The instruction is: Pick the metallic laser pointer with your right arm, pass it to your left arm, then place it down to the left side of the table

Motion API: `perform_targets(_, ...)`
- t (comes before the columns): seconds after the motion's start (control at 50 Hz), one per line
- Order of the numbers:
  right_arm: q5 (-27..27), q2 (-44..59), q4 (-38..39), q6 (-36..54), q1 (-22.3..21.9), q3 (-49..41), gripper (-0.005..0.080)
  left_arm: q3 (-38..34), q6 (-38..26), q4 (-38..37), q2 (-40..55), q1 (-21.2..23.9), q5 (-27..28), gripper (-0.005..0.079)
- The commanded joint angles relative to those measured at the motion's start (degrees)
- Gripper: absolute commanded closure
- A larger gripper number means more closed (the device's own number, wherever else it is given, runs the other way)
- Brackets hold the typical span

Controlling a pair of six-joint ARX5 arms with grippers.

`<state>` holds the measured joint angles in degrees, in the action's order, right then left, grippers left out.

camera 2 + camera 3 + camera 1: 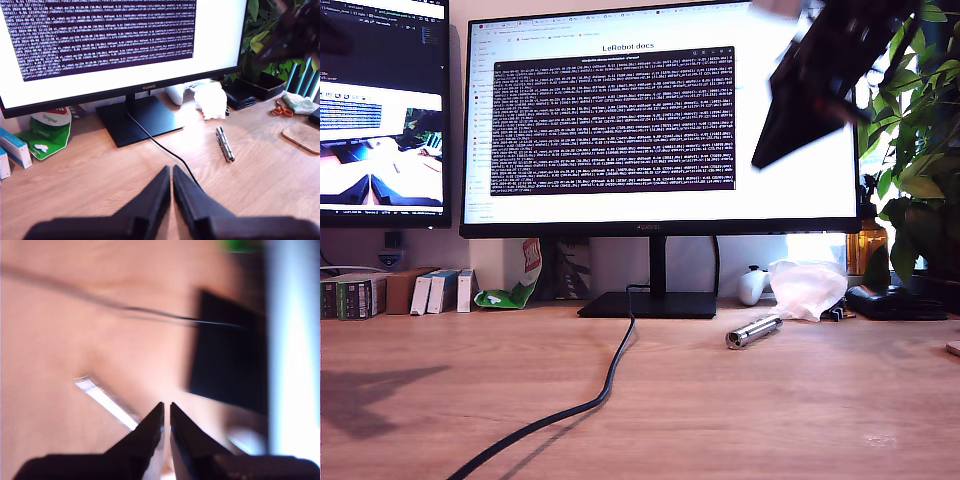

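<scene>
Exterior view, wide wooden surface (pixel 800 420), big lit monitor (pixel 650 110), black cable (pixel 610 375), metallic laser pointer (pixel 754 331) lying near crumpled white plastic (pixel 807 287), my first end effector (pixel 171 172) pressed together, empty, my second end effector (pixel 166 407) pressed together above the pointer.

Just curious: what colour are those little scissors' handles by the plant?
Orange handles, clearest in the first wrist view.

A desk workspace, home office by the look: two monitors (pixel 655 115) fill the frame's upper half, wooden desk (pixel 740 410) below, houseplant (pixel 920 130) upper right.
</scene>
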<state>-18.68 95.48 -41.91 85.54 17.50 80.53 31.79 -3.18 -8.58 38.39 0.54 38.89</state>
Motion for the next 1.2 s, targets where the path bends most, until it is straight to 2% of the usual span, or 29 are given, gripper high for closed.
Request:
perform_targets(0.0, 0.2, 1.73, -1.22, 3.06, 0.22, -0.15, 0.0765, 0.46, -0.31, 0.66, 0.24, 0.02, 0.09, 0.0764)
perform_targets(0.36, 1.22, 8.0, -4.66, 9.51, 2.14, -0.15, 0.0751, 0.46, -0.28, -1.36, 0.24, 0.02, 0.11, 0.0764)
perform_targets(0.4, 0.98, 8.41, -4.92, 9.51, 2.4, -0.15, 0.0713, 0.46, -0.28, -1.75, 0.24, 0.02, 0.09, 0.0764)
perform_targets(0.44, 0.57, 8.94, -5.07, 10.01, 2.62, -0.15, 0.0642, 0.46, -0.28, -2.16, 0.24, 0.02, 0.09, 0.0764)
perform_targets(0.52, -0.92, 9.75, -5.44, 12.11, 2.78, -0.15, 0.0422, 0.46, -0.28, -2.82, 0.24, 0.02, 0.09, 0.0764)
perform_targets(0.56, -2.56, 10.1, -5.53, 12.5, 2.73, -0.15, 0.0363, 0.46, -0.28, -3.1, 0.24, 0.02, 0.09, 0.0764)
perform_targets(0.76, -3.8, 12.0, -6.27, 16.96, 2.56, -0.15, 0.0359, 0.46, -0.28, -3.91, 0.24, 0.02, 0.09, 0.0764)
perform_targets(1.0, -3.26, 15.74, -7.72, 28.39, 0.79, -0.15, 0.0359, 0.46, -0.28, -3.89, 0.24, 0.0, 0.09, 0.0764)
perform_targets(1.18, -2.95, 17.51, -7.06, 31.63, -0.31, 0.17, 0.0359, 0.46, -0.28, -3.82, 0.24, 0.02, 0.07, 0.0764)
